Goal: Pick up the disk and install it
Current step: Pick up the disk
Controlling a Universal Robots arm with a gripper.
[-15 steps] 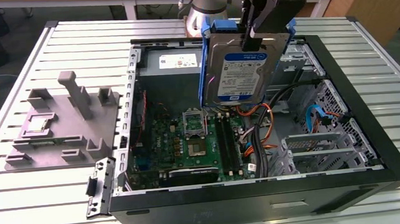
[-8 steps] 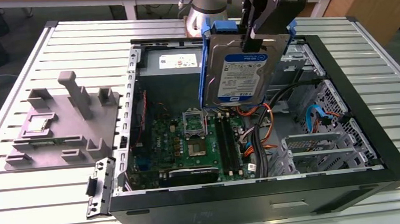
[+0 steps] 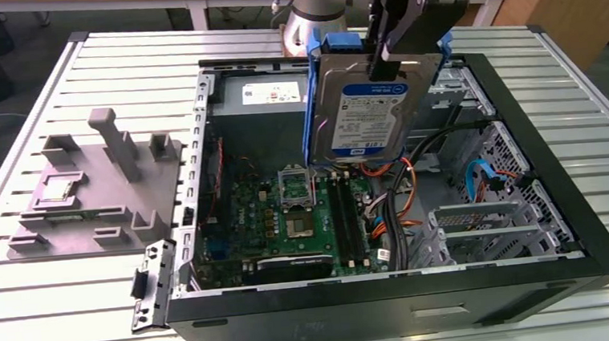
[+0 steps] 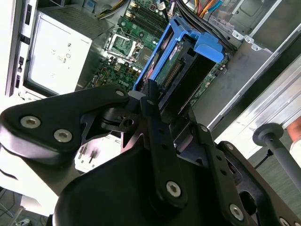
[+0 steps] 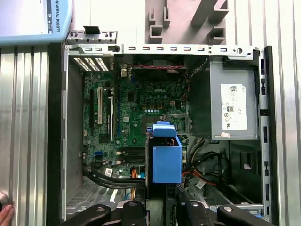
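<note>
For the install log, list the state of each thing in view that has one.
disk: held in the air, roughly upright over the open case, not seated in a bay.
gripper: shut on the disk's upper end.
computer case: lying on its side, side panel off, inside exposed.
power supply: mounted in a corner of the case.
motherboard: fixed in the case, uncovered.

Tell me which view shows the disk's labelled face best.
The exterior view: the disk hangs in the gripper above the open case, label toward the camera. Both wrist views show it end-on, mainly its blue bracket.
</note>
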